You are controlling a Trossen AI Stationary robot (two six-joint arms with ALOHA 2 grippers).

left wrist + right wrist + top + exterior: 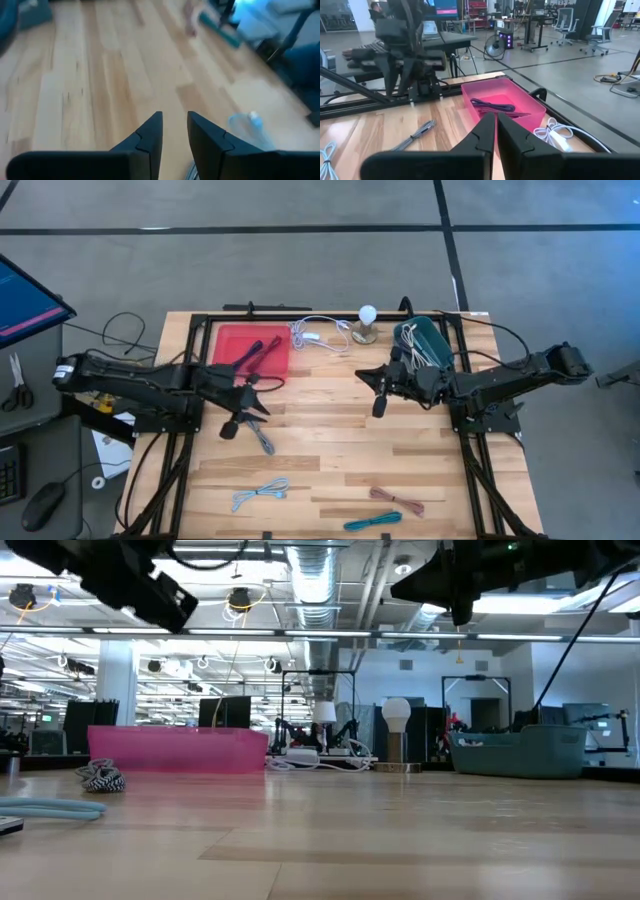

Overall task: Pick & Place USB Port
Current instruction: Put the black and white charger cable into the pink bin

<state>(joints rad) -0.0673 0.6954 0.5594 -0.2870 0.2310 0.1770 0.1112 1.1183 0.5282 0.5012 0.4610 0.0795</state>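
Wooden tabletop [330,450] in an open lab, both arms up off the surface. Left gripper [232,426] hangs over the left-middle, just beside a grey braided cable [262,438]; its fingers [150,131] stand a narrow gap apart with nothing between them. Right gripper [380,402] hovers mid-table, fingers [485,131] nearly touching, also empty.

Progress, my read: partly done. Red tray [228,340] at the back left already has a dark cable [258,350] lying in it, and the teal bin [432,338] at the back right holds some cords. Left loose: the grey cable, a light blue cable [260,492], a brownish one [397,500] and a teal one [372,522] near the front edge. Neither arm carries anything right now.

White cable [320,335] and a bulb on a stand [367,323] sit between the tray and bin.

Hard to tell: which item counts as the USB port, which container is the target, connector types. Left wrist view is smeared.
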